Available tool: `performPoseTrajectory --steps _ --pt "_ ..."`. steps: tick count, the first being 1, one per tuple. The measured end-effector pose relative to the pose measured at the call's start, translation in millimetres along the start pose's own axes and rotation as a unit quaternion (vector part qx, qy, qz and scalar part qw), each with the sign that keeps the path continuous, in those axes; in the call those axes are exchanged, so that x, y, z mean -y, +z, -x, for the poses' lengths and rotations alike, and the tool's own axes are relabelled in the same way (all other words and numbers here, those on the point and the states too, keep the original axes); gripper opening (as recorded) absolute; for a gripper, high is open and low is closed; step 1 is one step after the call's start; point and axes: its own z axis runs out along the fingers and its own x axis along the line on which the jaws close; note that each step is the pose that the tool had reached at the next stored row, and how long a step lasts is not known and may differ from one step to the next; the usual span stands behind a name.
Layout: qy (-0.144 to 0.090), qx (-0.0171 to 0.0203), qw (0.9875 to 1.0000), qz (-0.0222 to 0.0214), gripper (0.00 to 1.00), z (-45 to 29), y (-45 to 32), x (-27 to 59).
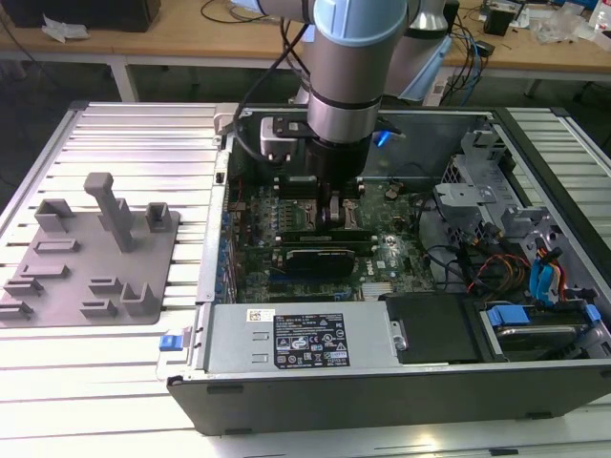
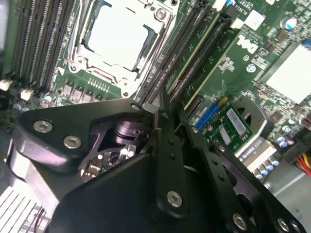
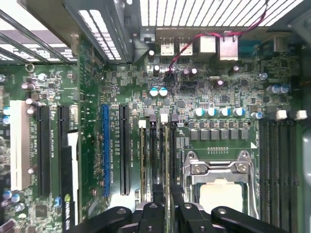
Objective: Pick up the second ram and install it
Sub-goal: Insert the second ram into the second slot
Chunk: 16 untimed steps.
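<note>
The gripper (image 1: 339, 215) stands low inside the open computer case (image 1: 205, 286), just above the centre of the exterior view, down over the motherboard (image 1: 382, 253). In both wrist views its fingers (image 2: 171, 145) are drawn almost together, with only a sliver between them, and they appear to pinch the top edge of the second ram (image 2: 192, 62). The stick stands on edge in a memory slot (image 3: 154, 155) just beside the CPU socket (image 3: 218, 187), and a neighbouring slot also carries a green stick (image 2: 214, 48).

I judge the ram light, stiff and thin, yet fragile. It is best held by the long edges at mid-length, clear of the chips and the contact row, and pressed in straight rather than tilted. The grey plastic tray (image 1: 91, 258) lies well apart, at the exterior view's left.
</note>
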Motion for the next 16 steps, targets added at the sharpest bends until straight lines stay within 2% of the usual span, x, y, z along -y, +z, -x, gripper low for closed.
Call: performPoseTrajectory --steps 1,2,4,9,13,15,16 --pt "0.0 0.0 1.0 0.0 0.18 0.1 -4.3 -0.1" --pt "0.0 0.0 1.0 0.0 0.18 0.1 -5.4 -0.1" --pt "0.0 0.0 1.0 0.0 0.18 0.1 -5.4 1.0" --pt "0.0 0.0 1.0 0.0 0.18 0.4 -5.7 15.2" --pt "0.0 0.0 1.0 0.0 0.18 0.4 -5.7 16.2" --pt "0.0 0.0 1.0 0.0 0.16 0.4 -5.7 16.3" --pt "0.0 0.0 1.0 0.0 0.09 0.4 -5.7 16.4"
